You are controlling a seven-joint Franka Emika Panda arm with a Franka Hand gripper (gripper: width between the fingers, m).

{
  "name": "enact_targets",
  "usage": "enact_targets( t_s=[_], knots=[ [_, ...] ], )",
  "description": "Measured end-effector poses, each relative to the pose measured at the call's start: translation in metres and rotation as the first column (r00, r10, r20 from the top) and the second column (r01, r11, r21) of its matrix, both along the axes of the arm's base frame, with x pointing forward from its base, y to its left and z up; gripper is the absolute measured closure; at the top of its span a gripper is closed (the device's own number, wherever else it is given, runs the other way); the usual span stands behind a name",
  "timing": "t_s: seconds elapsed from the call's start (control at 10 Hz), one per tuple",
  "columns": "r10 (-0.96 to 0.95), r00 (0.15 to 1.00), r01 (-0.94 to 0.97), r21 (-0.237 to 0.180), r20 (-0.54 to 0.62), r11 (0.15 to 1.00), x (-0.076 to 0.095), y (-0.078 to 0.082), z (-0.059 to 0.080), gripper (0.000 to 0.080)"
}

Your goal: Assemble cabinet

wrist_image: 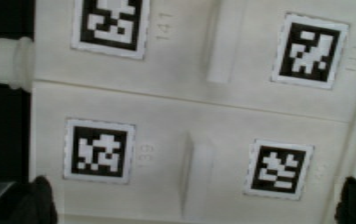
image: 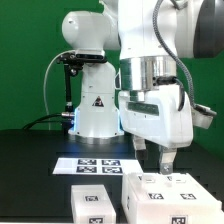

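The cabinet (image: 165, 195) sits on the dark table (image: 25, 165) toward the exterior view's right, directly under my gripper (image: 154, 163), whose fingers stand wide apart and hold nothing. It is a white boxy body of flat panels carrying black-and-white square tags (wrist_image: 104, 150); its inside is hidden from me. A separate white panel (image: 88, 205) lies just beside it, with the marker board (image: 95, 165) behind.
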State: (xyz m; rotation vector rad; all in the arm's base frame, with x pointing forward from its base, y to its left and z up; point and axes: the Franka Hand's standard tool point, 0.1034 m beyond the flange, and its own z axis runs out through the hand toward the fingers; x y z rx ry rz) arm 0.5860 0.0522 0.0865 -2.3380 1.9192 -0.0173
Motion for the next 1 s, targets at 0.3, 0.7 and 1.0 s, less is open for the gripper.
enact_targets(
  t_s=[0.3, 0.7, 1.0],
  knots=[
    [0.048, 0.999, -0.048, -0.006, 0.010, 0.999, 0.000, 0.002, 0.001, 0.0002],
    [0.345, 0.935, -0.339, -0.077, 0.078, 0.937, -0.018, 0.020, 0.009, 0.0002],
    [0.548, 0.833, -0.537, -0.126, 0.077, 0.834, -0.017, 0.015, 0.007, 0.0002]
  ],
)
